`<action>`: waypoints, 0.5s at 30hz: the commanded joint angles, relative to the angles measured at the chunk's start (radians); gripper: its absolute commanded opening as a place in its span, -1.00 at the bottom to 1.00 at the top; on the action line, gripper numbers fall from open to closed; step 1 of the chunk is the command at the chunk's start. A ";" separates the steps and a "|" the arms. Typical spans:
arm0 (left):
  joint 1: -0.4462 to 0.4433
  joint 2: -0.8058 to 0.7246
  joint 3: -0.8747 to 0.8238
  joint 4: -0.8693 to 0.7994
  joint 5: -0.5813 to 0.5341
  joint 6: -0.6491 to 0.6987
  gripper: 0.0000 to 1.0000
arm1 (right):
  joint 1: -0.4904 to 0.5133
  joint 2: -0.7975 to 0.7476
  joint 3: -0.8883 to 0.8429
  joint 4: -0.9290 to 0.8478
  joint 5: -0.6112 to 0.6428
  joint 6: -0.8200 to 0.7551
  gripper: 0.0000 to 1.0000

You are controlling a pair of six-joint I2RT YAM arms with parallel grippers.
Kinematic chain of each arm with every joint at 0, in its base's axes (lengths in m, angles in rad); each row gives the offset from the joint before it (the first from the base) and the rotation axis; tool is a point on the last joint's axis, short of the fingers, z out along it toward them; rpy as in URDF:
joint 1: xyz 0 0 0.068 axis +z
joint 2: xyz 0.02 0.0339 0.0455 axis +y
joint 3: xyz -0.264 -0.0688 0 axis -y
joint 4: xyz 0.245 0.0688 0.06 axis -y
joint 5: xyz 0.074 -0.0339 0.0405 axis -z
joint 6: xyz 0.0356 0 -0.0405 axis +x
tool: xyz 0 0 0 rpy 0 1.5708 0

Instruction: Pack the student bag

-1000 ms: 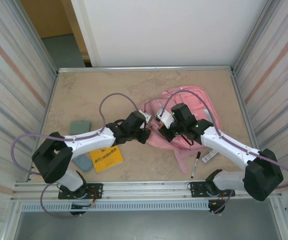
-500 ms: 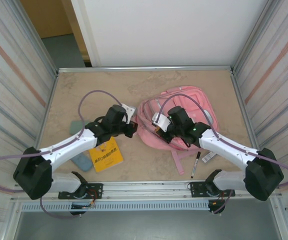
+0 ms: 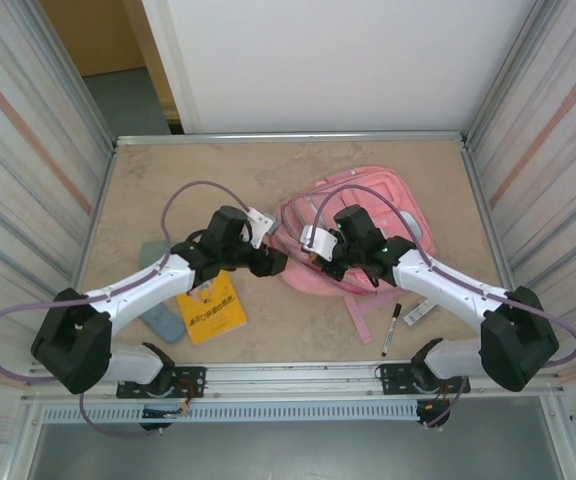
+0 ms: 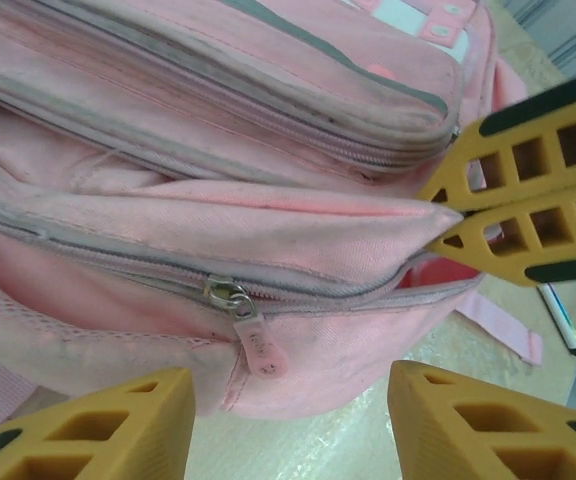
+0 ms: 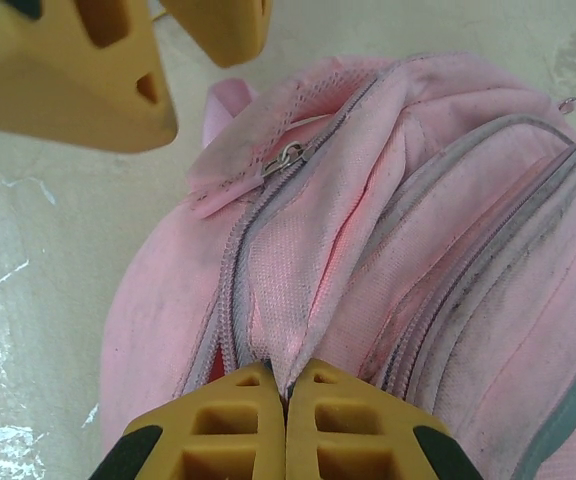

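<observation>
**A:** Entry one, the task item?

**B:** One student bag (image 3: pixel 378 215), a large pink fabric backpack with grey zip lines. It lies flat on the beige stone-patterned surface (image 3: pixel 188 180), directly ahead of both end effectors.

**A:** Entry two, the right end effector (image 5: pixel 286 395)?

**B:** Its jaws are pressed together, pinching a raised fold of the bag's pink fabric beside a partly unzipped pocket mouth. In the left wrist view its yellow fingers (image 4: pixel 473 180) clamp that fold at the bag's right side.

**A:** Entry three, the left end effector (image 4: pixel 290 390)?

**B:** Its jaws stand apart at a middling width, just short of the bag and not touching it. A small metal zip slider with a pink pull tab (image 4: pixel 248 325) lies just ahead, in line with the gap. From above, this end effector (image 3: pixel 273 262) sits just beside the bag's left edge.

**A:** Sundries?

**B:**
- One yellow square booklet (image 3: pixel 211 308), behind the left end effector and partly under that arm.
- One blue-grey soft case (image 3: pixel 165 322), beside the booklet.
- One grey-green flat case (image 3: pixel 158 252), well to the left of the left end effector.
- One black marker pen (image 3: pixel 391 330), behind the right end effector, near a pink strap (image 3: pixel 360 318).
</observation>
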 commanded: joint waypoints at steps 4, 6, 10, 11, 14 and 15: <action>-0.049 0.078 0.005 0.022 -0.108 -0.084 0.01 | 0.001 -0.046 0.024 0.053 -0.079 -0.025 -1.00; -0.078 0.101 0.016 0.012 -0.181 -0.109 -0.02 | 0.000 -0.044 0.023 0.054 -0.074 -0.016 -1.00; -0.099 0.123 0.035 0.013 -0.225 -0.147 -0.12 | -0.001 -0.045 0.026 0.056 -0.097 -0.008 -1.00; -0.107 0.127 0.037 0.018 -0.238 -0.144 -0.18 | 0.000 -0.044 0.027 0.060 -0.105 -0.007 -1.00; -0.110 0.138 0.057 0.003 -0.269 -0.153 -0.28 | 0.017 -0.042 0.027 0.061 -0.097 -0.004 -1.00; -0.112 0.142 0.064 -0.001 -0.269 -0.154 -0.28 | 0.022 -0.043 0.027 0.062 -0.096 -0.002 -1.00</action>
